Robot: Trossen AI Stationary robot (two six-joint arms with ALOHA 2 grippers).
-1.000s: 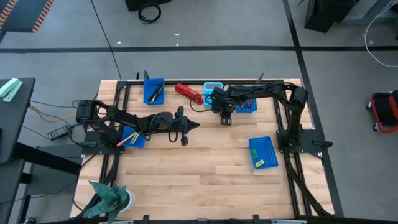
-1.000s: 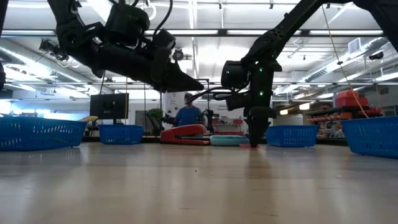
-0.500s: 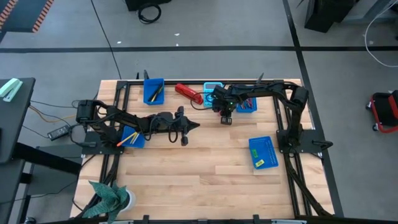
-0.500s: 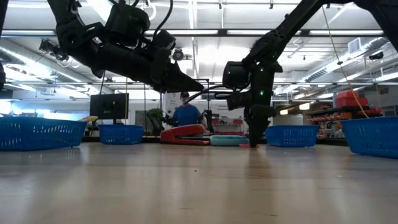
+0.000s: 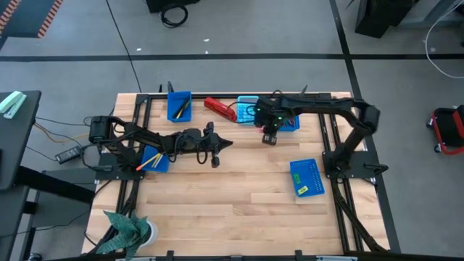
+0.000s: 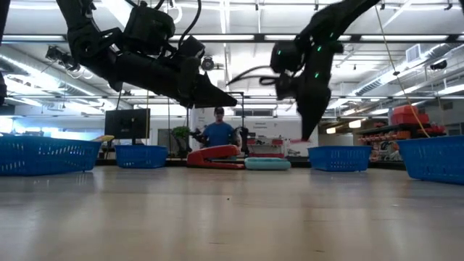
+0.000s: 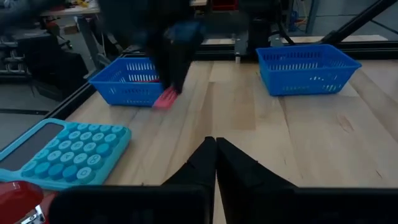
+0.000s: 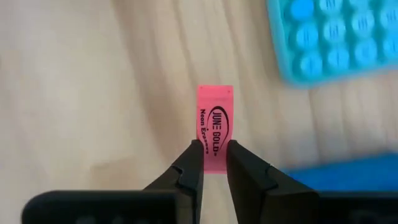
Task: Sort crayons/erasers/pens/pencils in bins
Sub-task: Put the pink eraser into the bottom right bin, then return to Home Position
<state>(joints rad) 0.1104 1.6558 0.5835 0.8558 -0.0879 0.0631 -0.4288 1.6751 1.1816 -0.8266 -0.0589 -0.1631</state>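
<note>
table: light wood | on it: four blue bins, calculator, red stapler

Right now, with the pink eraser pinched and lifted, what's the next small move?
Probably carry it toward the bin already holding erasers. The right end effector grips the pink eraser clear of the table, so nothing blocks the transfer.

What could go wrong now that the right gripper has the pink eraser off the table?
1. The right gripper pinches only the lower end of the pink eraser; it could twist or slip out during transport.
2. A drop here might land on the calculator or in the nearby bin instead of the bin holding erasers.
</note>
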